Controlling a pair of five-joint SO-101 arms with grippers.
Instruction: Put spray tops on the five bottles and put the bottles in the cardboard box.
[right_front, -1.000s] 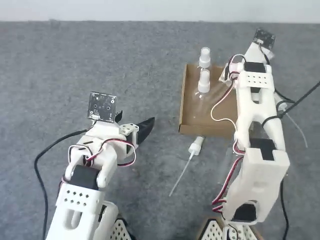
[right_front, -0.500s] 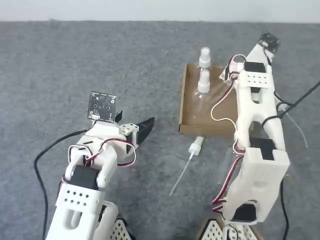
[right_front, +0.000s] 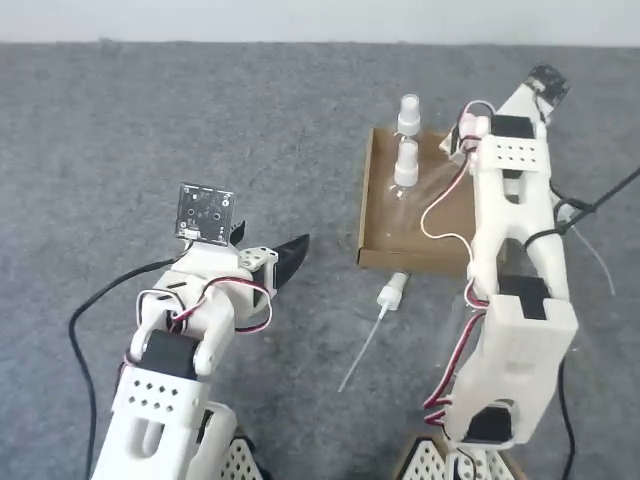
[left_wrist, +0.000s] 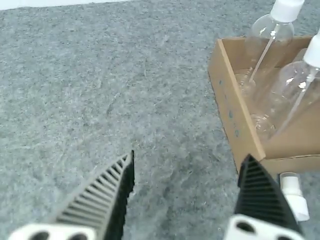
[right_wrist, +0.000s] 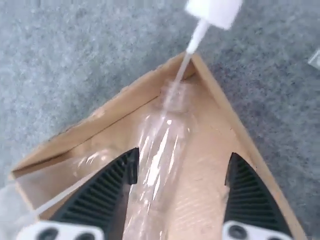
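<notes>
Right pincer (right_wrist: 181, 167) spread wide over a clear bottle (right_wrist: 160, 150) in the cardboard box (right_wrist: 207, 150), upper right of the high view, left pincer (left_wrist: 187, 162) wide over the counter (left_wrist: 100, 75); bottle likely light, thin, slippery, so grip mid-body gently.

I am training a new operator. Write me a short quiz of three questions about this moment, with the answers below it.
1. True or false: the left end effector is shut.
2. Where does the loose spray top lie?
A: on the table, just outside the wall of the box nearest the arm bases.
B: inside the box.
C: between the left end effector's fingers.
3. Fill in: the left wrist view shows ___ bottles standing in the box.

Key: 1 false, it is open and empty. 2 A. 3 two.
</notes>
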